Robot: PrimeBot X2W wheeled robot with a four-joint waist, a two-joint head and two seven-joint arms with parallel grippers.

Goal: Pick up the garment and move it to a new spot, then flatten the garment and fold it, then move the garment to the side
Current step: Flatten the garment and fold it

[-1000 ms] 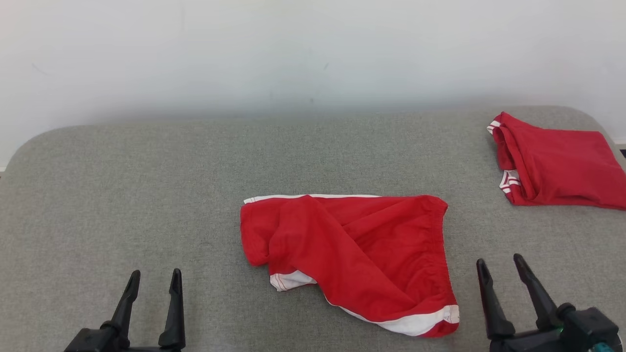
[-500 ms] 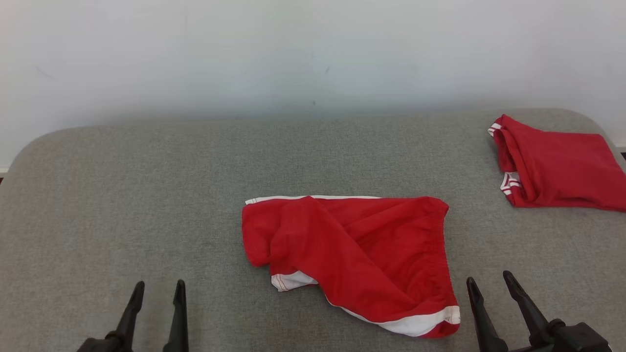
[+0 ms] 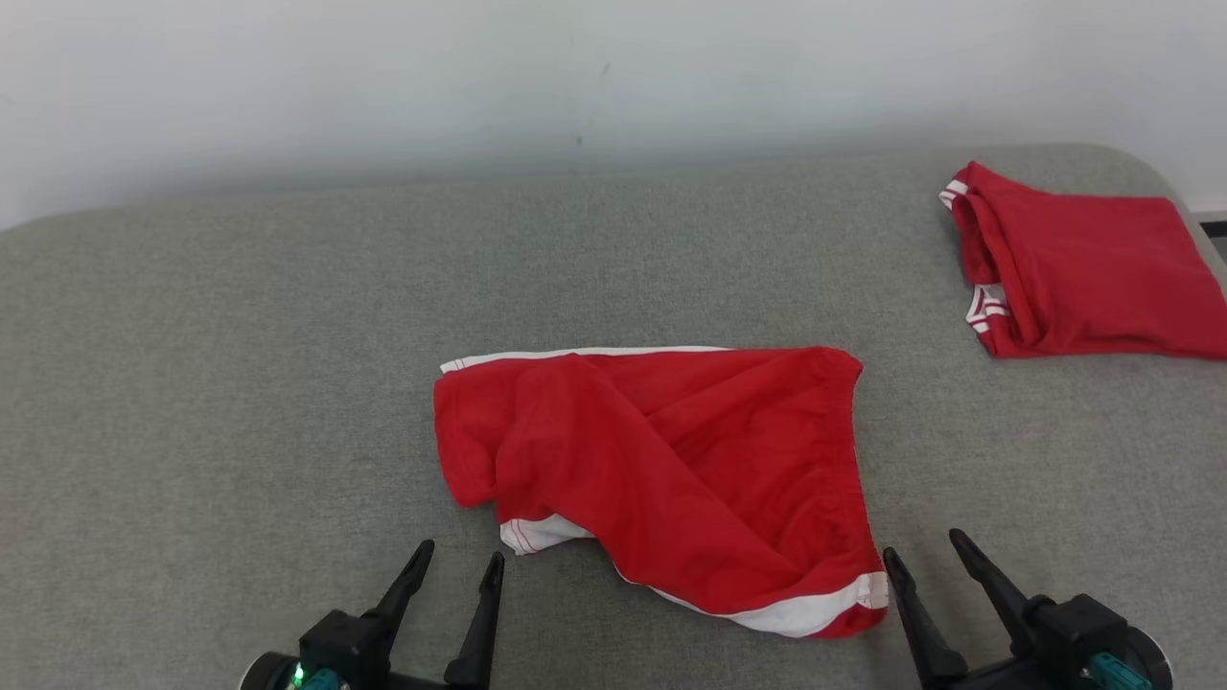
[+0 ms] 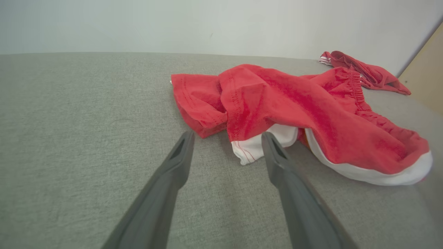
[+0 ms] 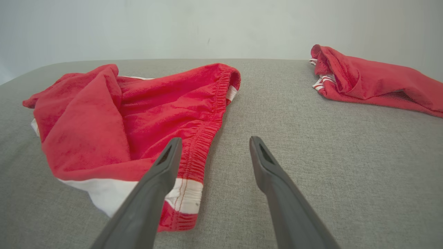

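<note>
Folded red garment (image 3: 1093, 273) at upper right cut by right frame edge, left gripper (image 3: 461, 550) and right gripper (image 3: 920, 541) bodies cropped at bottom edge, crumpled garment (image 3: 671, 460) lower layers hidden under own folds.

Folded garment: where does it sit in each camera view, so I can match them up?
Head view: folded garment at upper right, near the far edge.
Left wrist view: folded garment upper right, small, beyond the shorts.
Right wrist view: folded garment upper right, right of the shorts.
Shared landmark: the shorts' elastic waistband, on the side facing the folded garment.
</note>
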